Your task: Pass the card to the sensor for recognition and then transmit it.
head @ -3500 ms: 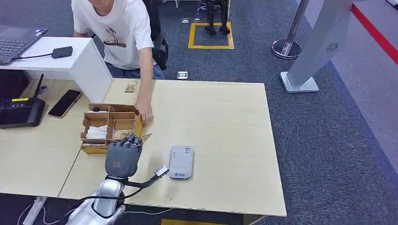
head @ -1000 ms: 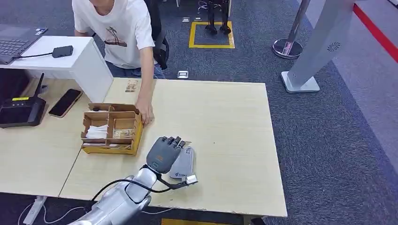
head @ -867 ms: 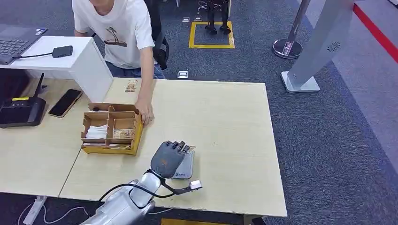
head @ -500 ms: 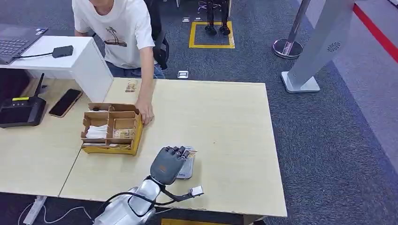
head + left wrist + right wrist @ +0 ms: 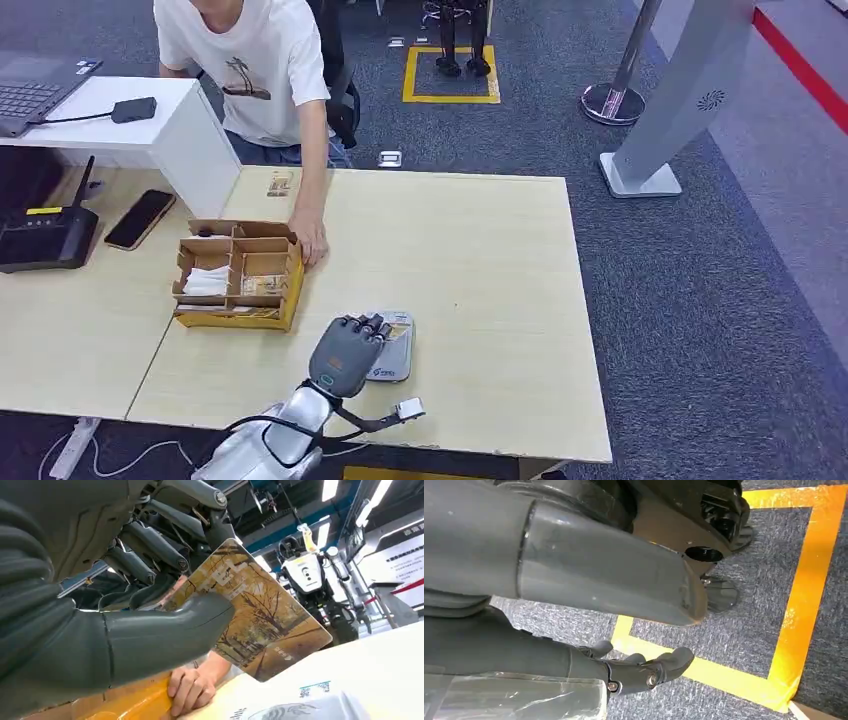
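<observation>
The left hand [image 5: 345, 352] has left the box [image 5: 238, 276], where it was 3.5 s ago, and swung right across the table [image 5: 480, 260] with the card [image 5: 398, 328] pinched in its fingers [image 5: 362, 324]. A second ago it reached the reader [image 5: 390, 352], covering most of it; since then it has drawn back slightly toward the robot, so more of the reader's far end shows, the card now over it

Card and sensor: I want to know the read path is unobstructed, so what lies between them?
Nothing that I can see. In the left wrist view the card, pinched by the left hand, hangs over the sensor with only open air between.
</observation>
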